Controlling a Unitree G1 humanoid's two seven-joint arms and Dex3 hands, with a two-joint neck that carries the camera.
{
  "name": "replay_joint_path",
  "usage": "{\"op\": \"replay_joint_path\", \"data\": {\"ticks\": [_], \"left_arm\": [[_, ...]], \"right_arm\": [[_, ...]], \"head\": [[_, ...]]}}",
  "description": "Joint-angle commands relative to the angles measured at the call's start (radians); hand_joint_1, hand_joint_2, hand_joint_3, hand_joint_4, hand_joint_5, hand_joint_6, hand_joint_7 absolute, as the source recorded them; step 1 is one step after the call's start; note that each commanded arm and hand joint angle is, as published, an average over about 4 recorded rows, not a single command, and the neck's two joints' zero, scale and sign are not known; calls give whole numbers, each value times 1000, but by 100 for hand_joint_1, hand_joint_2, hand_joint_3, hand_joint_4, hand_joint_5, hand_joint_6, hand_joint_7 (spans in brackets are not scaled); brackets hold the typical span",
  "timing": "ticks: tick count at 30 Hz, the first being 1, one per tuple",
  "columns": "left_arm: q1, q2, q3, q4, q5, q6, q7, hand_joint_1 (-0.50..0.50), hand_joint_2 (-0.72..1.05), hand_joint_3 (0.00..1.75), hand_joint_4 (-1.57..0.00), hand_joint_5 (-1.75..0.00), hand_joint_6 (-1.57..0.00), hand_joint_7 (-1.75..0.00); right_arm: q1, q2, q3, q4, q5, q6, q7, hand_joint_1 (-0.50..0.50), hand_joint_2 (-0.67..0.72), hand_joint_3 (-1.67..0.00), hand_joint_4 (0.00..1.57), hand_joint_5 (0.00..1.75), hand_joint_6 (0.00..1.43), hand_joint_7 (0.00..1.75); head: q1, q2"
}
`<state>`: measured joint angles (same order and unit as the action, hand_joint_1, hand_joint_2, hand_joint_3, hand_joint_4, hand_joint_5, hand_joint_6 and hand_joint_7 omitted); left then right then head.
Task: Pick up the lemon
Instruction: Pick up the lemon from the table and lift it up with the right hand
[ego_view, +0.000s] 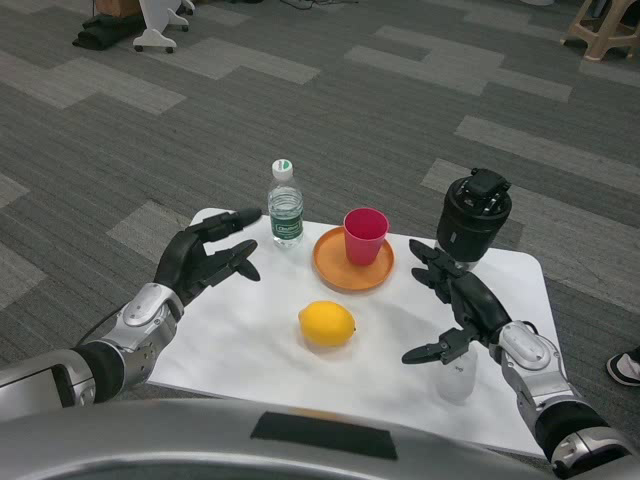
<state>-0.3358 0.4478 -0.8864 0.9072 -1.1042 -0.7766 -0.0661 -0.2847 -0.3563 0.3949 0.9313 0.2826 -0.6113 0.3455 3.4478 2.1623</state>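
Note:
A yellow lemon (327, 324) lies on the white table (240, 350), in front of the orange plate. My left hand (205, 258) hovers to its upper left, open, with its fingers apart and pointing toward the bottle. On the other side, my right hand (455, 303) stands open to the right of the lemon, a clear gap from it, holding nothing.
An orange plate (335, 268) bears a pink cup (365, 236) behind the lemon. A clear water bottle (285, 206) with a white and green cap stands at the back left. A black cylindrical device (472, 216) is at the back right. A small clear cup (457, 378) sits under my right wrist.

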Motion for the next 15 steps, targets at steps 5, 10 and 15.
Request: {"op": "replay_joint_path", "data": {"ticks": [5,10,15], "left_arm": [[-14,5,-22,-1,-55,-2,1,50,105,9,0,0,0,0],[-21,12,-20,6,12,9,-3,50,105,9,0,0,0,0],[-34,9,-24,34,53,20,1,50,105,9,0,0,0,0]], "right_arm": [[-27,0,1,4,10,4,-5,-17,3,-40,0,39,0,0],[-29,0,14,6,10,4,-5,-17,3,-40,0,39,0,0],[-71,35,158,40,10,2,-61,-25,-11,-44,0,48,0,0]], "head": [[4,0],[-10,-12],[-132,-49]]}}
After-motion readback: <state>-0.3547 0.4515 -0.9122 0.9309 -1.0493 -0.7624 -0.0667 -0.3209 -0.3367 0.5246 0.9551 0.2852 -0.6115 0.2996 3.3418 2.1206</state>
